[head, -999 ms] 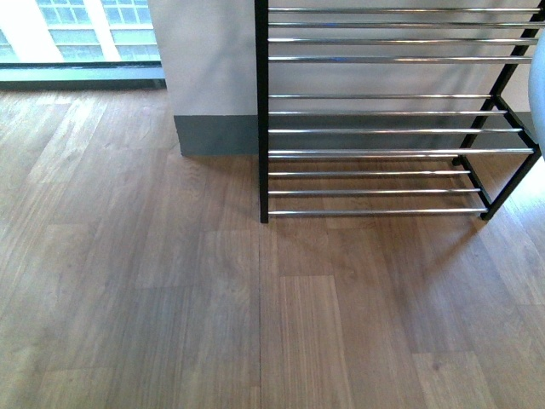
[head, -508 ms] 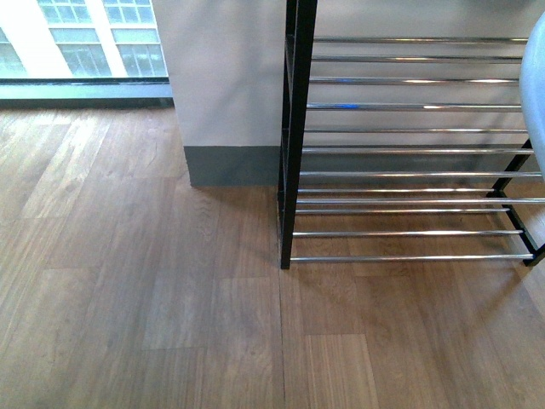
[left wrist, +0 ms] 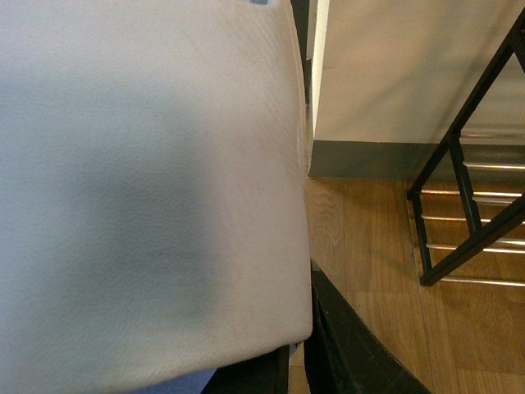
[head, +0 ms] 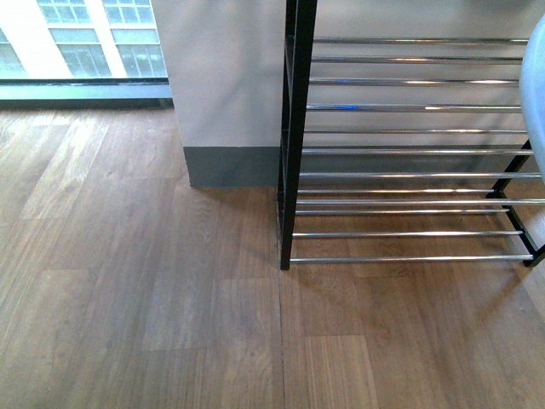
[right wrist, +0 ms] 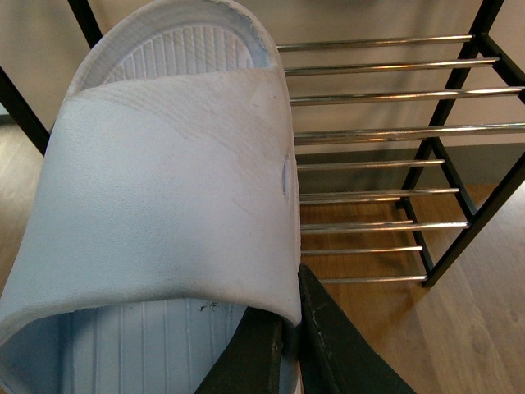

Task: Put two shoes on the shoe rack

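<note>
Front view shows the big shoe rack (head: 409, 153) standing on the wood floor (head: 145, 298) by a wall (head: 226, 77), and every shelf I can see on it has no shoe yet. So the job looks like it is at the carrying part, and both shoes still have to be set down on the rods. In the right wrist view the right hand (right wrist: 289, 345) is clamped on a pale blue slipper (right wrist: 164, 189), held up in front of the rack. In the left wrist view the left hand (left wrist: 299, 361) is clamped on another pale slipper (left wrist: 148, 180), which fills most of the picture, with the rack off to one side
</note>
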